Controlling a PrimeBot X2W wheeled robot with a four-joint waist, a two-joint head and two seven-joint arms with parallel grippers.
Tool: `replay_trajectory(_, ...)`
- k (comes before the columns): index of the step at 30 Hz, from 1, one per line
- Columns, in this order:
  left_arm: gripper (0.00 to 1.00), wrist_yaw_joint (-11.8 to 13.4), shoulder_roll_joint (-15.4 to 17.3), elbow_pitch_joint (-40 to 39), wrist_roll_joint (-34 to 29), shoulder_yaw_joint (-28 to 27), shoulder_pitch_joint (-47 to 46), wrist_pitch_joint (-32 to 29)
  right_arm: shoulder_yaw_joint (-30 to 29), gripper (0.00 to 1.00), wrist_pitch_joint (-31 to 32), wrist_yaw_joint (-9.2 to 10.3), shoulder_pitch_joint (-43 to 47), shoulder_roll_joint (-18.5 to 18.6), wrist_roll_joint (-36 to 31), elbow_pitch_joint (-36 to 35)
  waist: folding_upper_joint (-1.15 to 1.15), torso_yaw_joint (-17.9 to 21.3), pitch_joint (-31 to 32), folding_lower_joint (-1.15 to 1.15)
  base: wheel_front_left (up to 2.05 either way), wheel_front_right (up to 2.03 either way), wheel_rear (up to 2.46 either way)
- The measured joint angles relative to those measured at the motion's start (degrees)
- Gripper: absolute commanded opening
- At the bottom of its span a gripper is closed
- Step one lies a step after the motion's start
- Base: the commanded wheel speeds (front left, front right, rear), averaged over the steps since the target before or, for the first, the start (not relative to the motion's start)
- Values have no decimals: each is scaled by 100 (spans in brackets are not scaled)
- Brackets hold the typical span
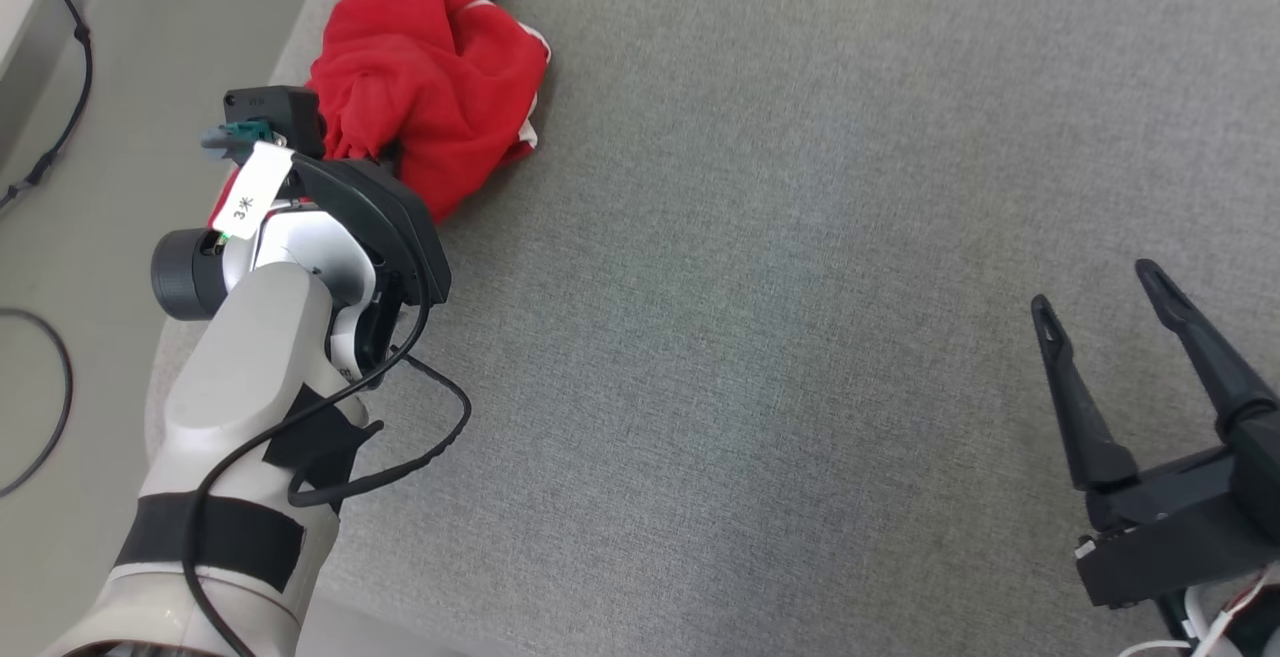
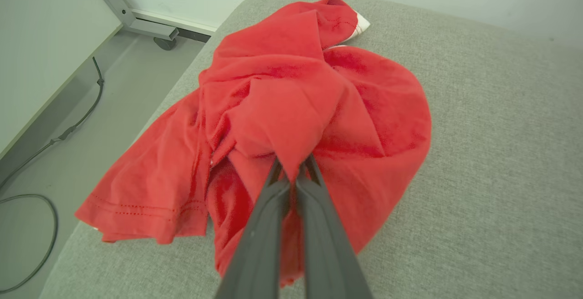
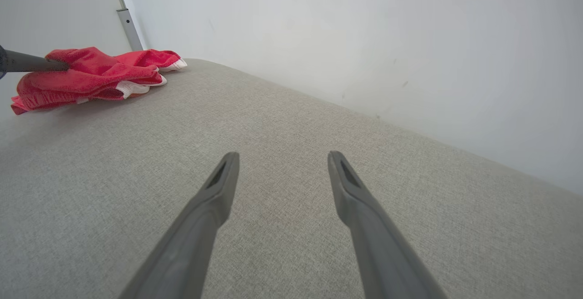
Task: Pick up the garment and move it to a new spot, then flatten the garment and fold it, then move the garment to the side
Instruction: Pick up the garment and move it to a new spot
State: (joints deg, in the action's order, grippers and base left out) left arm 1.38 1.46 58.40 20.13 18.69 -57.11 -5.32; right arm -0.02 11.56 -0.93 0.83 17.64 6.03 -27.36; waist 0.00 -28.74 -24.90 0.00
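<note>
- L gripper [image 2: 294,170]: fingers nearly together, pinching a fold of the red garment [image 2: 291,94]; tips are buried in cloth.
- Garment: crumpled heap w/ white trim at its far end. It lies at the far-left corner of the grey cushion [image 1: 750,287], and one hem reaches past the left edge.
- L arm [image 1: 240,387] comes in from the near left. A white tag [image 1: 252,192] on the wrist sits just near of the heap.
- R gripper [image 1: 1095,287]: fingers spread wide w/ nothing btwn them. It is over bare cushion at near right, well apart from the garment.
- Left of cushion: floor [image 1: 110,187] w/ a black cable [image 1: 75,67].
- Far side: pale wall [image 3: 364,39].
</note>
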Motion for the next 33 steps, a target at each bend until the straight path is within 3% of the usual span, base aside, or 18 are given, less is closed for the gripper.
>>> replay_trajectory(8,0,-146,-9,65,-3,130,-3,211,187,100,-205,26,-58,-238,103,372,0,53,376,0,0,0,0)
replay_trajectory(18,0,-449,-22,71,-243,721,14,430,425,100,-571,99,-212,-636,259,918,0,318,947,-1,0,0,0)
replay_trajectory(23,0,-550,-9,-20,-244,898,49,494,448,100,-748,200,-229,-773,277,1079,-1,615,1217,-1,0,0,0)
replay_trajectory(33,0,-644,22,-1127,333,1953,417,477,486,100,-982,368,120,-959,270,1088,-1,1414,1669,-1,0,0,0)
